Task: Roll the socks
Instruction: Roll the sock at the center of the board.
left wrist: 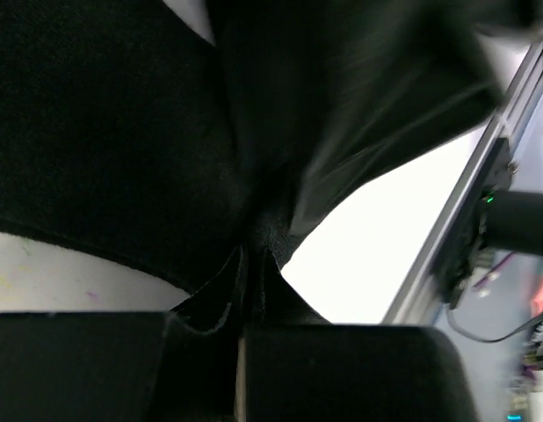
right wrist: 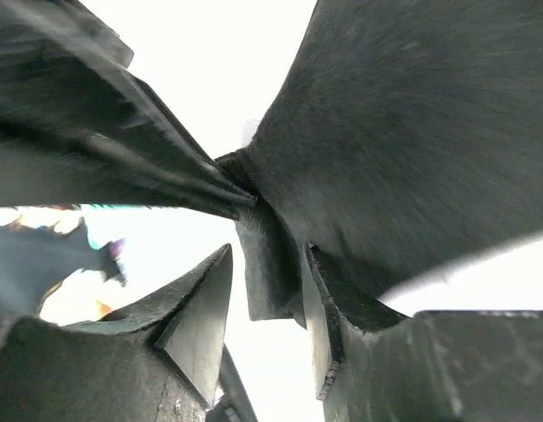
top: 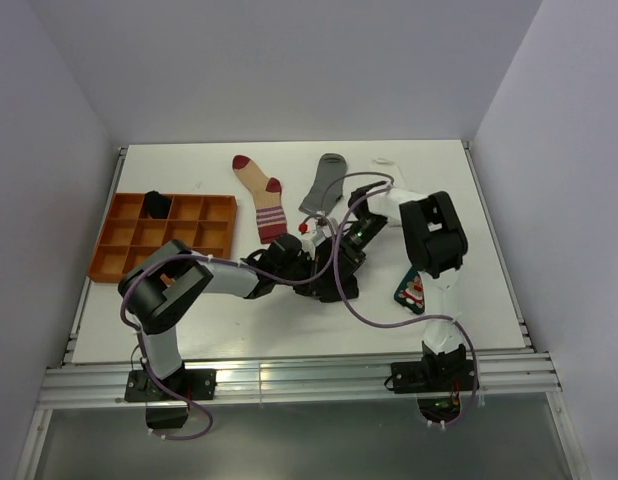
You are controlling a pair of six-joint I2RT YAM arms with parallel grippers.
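Left pincer (left wrist: 243, 318) pinches the black sock (left wrist: 104, 132) mid-table; right pincer (right wrist: 267, 264) stands parted around it.

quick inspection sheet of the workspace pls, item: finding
surface: white table, faint marks
job's things: black sock held at centre; striped sock, grey sock, white sock flat at back; teal sock by right arm
clutter: orange tray at left, dark bundle in one compartment
end effectors: left end effector shut on black sock; right end effector open, fabric between its jaws
cables: purple cable loops over table
surroundings: white walls, metal rail in front
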